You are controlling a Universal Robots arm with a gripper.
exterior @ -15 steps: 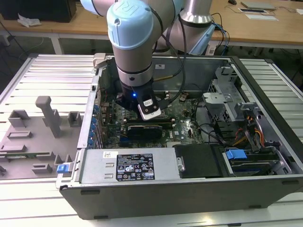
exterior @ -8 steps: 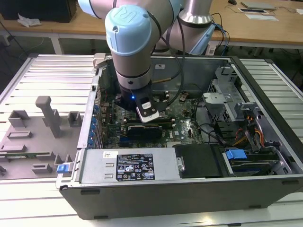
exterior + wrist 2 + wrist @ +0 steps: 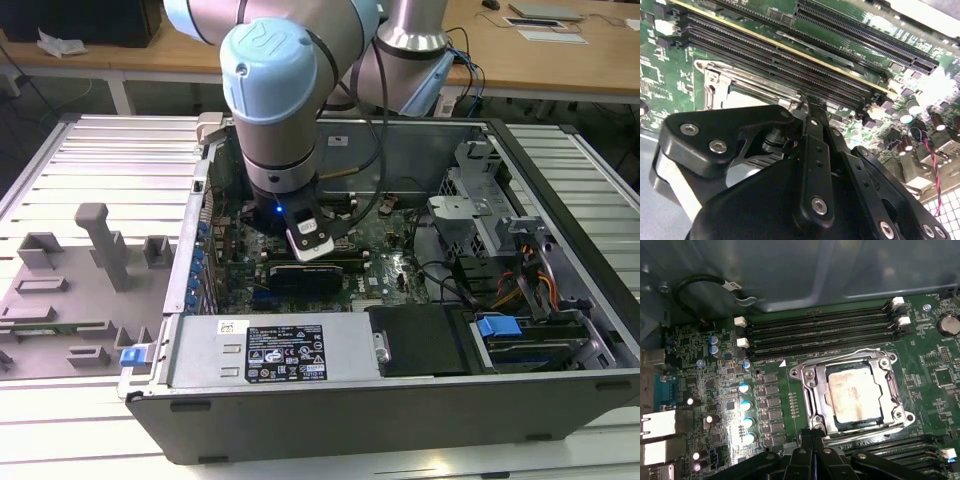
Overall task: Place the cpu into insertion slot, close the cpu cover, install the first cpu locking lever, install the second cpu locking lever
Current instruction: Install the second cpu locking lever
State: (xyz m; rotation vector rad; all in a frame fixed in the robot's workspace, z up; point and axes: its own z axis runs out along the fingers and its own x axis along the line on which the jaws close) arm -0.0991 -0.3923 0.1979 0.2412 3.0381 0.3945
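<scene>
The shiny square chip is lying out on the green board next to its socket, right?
Not quite. In the first wrist view the chip already sits inside its socket, with the silver cover framing it. The green board lies all around.

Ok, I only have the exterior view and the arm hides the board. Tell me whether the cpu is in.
Observer: Yes. In the first wrist view the cpu sits in the insertion slot, silver top up.
Operator: Give me the cover.
Observer: The cpu cover appears to lie flat, framing the chip.
Operator: Now place the gripper.
Observer: The gripper is right at the cover's edge, on the side next to a bank of memory slots.
</scene>
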